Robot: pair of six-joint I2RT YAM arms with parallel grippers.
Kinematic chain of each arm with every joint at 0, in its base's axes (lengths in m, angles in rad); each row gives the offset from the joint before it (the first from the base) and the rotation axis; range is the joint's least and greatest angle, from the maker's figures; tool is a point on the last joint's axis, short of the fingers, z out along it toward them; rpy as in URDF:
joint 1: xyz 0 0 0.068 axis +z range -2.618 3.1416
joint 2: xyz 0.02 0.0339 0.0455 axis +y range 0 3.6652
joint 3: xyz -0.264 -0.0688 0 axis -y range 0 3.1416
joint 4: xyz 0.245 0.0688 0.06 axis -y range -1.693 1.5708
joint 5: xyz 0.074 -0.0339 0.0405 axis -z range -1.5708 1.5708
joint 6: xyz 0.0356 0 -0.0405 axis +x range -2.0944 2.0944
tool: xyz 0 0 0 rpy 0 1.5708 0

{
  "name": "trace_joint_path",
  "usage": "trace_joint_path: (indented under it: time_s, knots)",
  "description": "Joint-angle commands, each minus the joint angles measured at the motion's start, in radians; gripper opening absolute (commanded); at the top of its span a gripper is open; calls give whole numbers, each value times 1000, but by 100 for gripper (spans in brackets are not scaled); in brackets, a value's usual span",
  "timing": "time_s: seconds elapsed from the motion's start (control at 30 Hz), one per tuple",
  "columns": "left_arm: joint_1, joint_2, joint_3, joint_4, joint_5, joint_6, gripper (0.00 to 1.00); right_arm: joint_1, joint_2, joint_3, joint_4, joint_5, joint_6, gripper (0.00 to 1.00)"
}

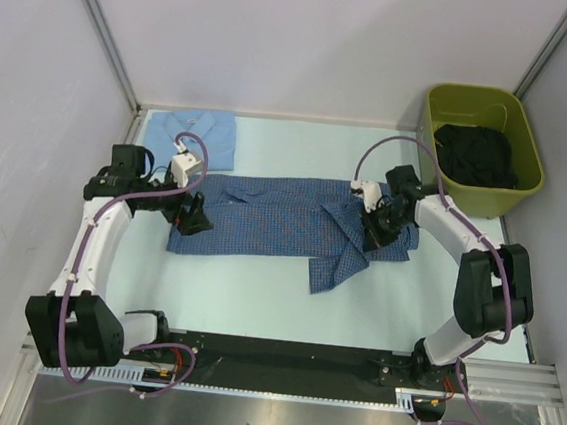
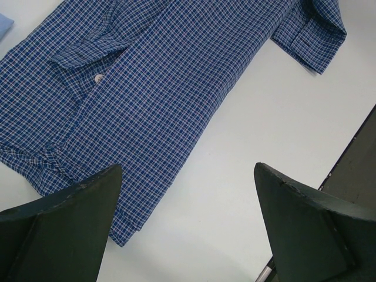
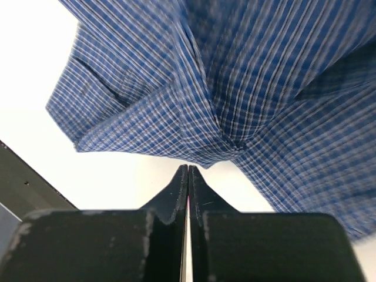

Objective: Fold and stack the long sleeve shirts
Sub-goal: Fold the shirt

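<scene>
The pale shirt [image 1: 193,133] was folded at 11 o'clock; the checked shirt [image 1: 273,222] was half done, left jaws spread, right jaws clenched.

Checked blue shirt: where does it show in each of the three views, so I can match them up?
Top external: the checked blue shirt lies across the middle of the table.
Left wrist: upper left, beyond the open left fingers.
Right wrist: fills the top, just past the shut right fingers.
Shared landmark: the black strip along the table's near edge shows in all three.
</scene>
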Motion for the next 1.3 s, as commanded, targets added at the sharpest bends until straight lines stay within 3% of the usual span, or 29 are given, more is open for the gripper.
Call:
trace_joint_path:
  time_s: [0.0,0.17,0.2,0.23,0.27,0.37,0.4,0.5,0.63,0.93,1.2,1.27]
  knots:
    - [-15,-31,-8,25,25,-5,99,103,-49,179,-67,56,-3,0]
    - [-23,-5,1,41,20,-37,99,221,145,408,-120,129,-10,0]
    - [-21,-5,6,42,19,-45,99,224,169,439,-135,123,0,4]
    - [-23,-10,7,38,14,-46,99,220,187,460,-149,112,3,15]
    - [-21,-13,9,38,14,-46,100,208,180,451,-157,94,8,47]
    - [-21,-16,-2,38,26,-40,99,140,75,349,-125,38,20,66]
    - [-21,-15,-3,38,32,-40,99,126,36,256,-115,32,20,69]
    - [-23,4,-8,38,60,-36,99,76,-90,79,-74,37,16,72]
    - [-25,27,-8,56,74,-49,99,43,-121,-81,21,73,10,73]
    - [-25,-1,-20,67,49,-77,99,-1,35,-127,167,-5,71,68]
    - [-26,-15,-39,68,46,-86,99,-13,36,-175,267,-204,190,70]
    - [-26,-16,-42,71,43,-89,99,-9,46,-172,278,-195,209,62]
